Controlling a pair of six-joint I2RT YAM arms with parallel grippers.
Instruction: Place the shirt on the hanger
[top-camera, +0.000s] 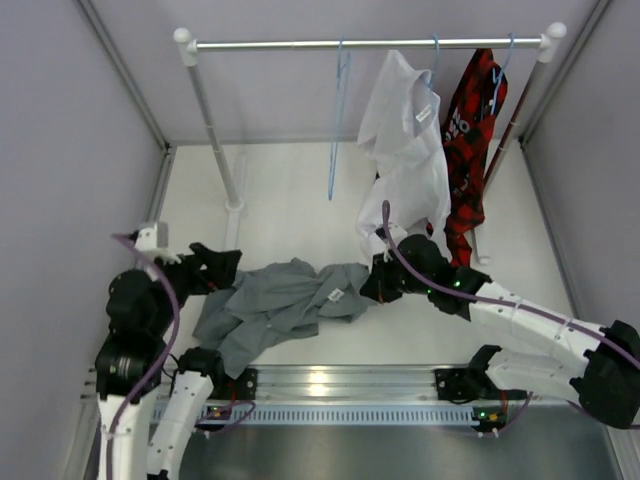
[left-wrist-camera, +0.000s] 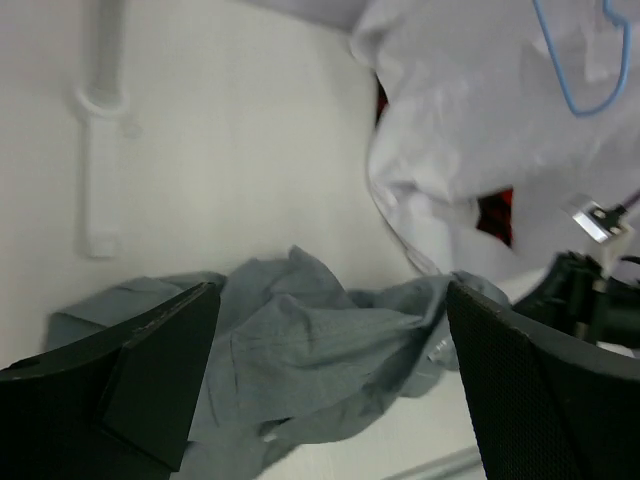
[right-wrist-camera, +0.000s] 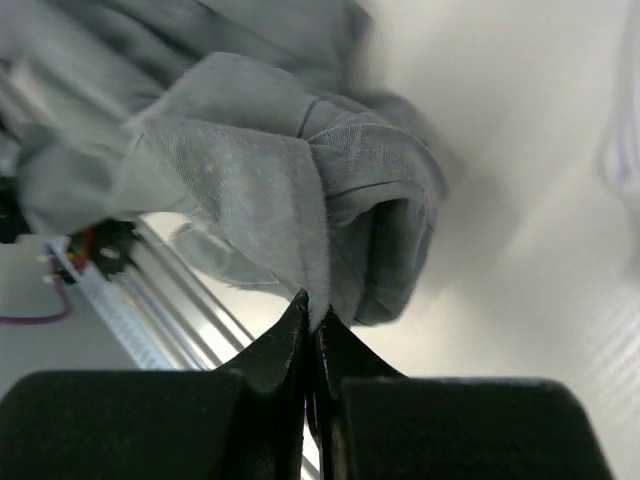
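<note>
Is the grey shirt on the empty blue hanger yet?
No, the shirt lies crumpled on the table, while the hanger hangs bare from the rail.

The shirt is grey, the hanger light blue, with a white shirt and red-and-black patterned shirt.

Grey shirt on white table

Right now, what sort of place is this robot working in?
Probably a lab test cell staged as a wardrobe: plain walls box in the table, a clothes rail carries a bare hanger and a white shirt, and both arms are bolted to a metal rail.
</note>
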